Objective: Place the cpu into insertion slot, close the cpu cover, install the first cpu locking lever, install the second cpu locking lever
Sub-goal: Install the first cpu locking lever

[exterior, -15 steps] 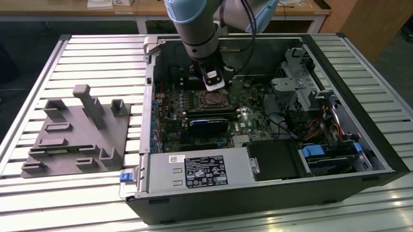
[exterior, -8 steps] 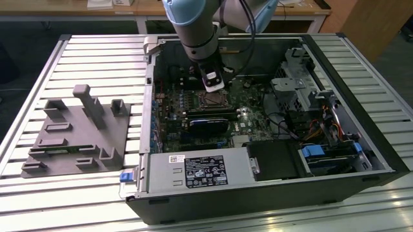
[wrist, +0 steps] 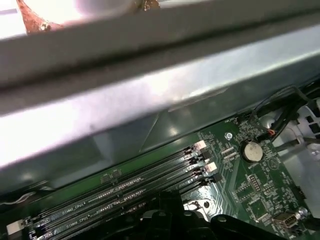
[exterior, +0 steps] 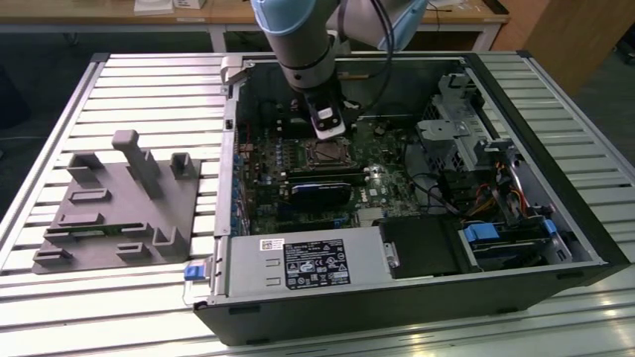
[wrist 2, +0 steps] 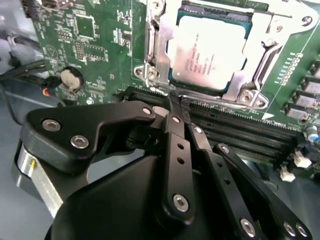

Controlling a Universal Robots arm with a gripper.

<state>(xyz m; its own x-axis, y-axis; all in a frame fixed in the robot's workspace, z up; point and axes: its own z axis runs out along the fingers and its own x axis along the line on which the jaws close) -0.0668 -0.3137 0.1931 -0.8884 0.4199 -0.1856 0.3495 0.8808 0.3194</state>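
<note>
A slatted metal worktop (exterior: 149, 82) carries an open desktop computer case (exterior: 555, 186) lying on its side, and on the exterior view's left of it a grey moulded fixture tray (exterior: 109, 216) with upright posts. The robot arm (exterior: 297, 44) reaches down from above into the case. Inside, the green motherboard (exterior: 382, 186) fills the middle of the case, with a labelled power supply (exterior: 308, 262) along the near side and a drive cage with coloured cables (exterior: 496, 193) on the exterior view's right.

The gripper (wrist 2: 175, 107) hangs over the motherboard just beside the insertion slot (exterior: 328, 152). In the second wrist view its black fingers (wrist 2: 175, 140) are pressed together at their tips and hold nothing; the tips sit over the long black memory slots (wrist 2: 240, 127), next to the socket's edge.

The cpu (wrist 2: 207, 52) lies flat in the insertion slot, its silvery-grey top facing up. The cpu cover (wrist 2: 260, 55), a silver frame with a cut-out centre, lies down around the chip, its metal bars framing the chip's sides. A thin metal locking lever (wrist 2: 149, 40) runs along one side of the socket; whether it is latched I cannot tell.

A round coin cell battery (wrist 2: 71, 77) sits on the board, well apart from the socket.
</note>
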